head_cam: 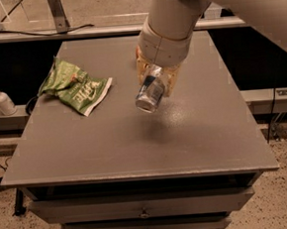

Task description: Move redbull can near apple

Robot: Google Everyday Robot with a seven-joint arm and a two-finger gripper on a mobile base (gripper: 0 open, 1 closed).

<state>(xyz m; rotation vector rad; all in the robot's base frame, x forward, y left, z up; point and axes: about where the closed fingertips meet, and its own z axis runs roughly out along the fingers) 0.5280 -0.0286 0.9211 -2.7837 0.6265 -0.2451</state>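
The carrying step is in hand. The tool (pixel 154 85) is hanging over the middle of the bench (pixel 136 152), its pale fingers pinching the redbull can (pixel 150 93) by its sides. The can is riding clear of the surface and tilting, one round end facing down and toward the camera, and a soft shadow is lying on the bench beneath it.

The apple (pixel 138 56) is mostly hiding behind the arm's wrist. Only a red-orange sliver is showing at the wrist's left edge, toward the far side of the bench, so its exact place is a guess; it seems to be sitting just beyond the can.

By my reading, the next move is calling for a short carry toward that sliver. The can then needs lowering until it is resting on the bench beside the apple without knocking it, and only after that should the fingers be spreading. Because the can is tilting, it may roll once let go, so setting it down gently is mattering here.

As for writing, the can is showing silver and blue panels but no legible word. The green snack bag (pixel 74 87), lying well to the left, is carrying white lettering that I am not managing to read. A small white bottle (pixel 1 100) is standing off the bench at the far left, its label blank from here.
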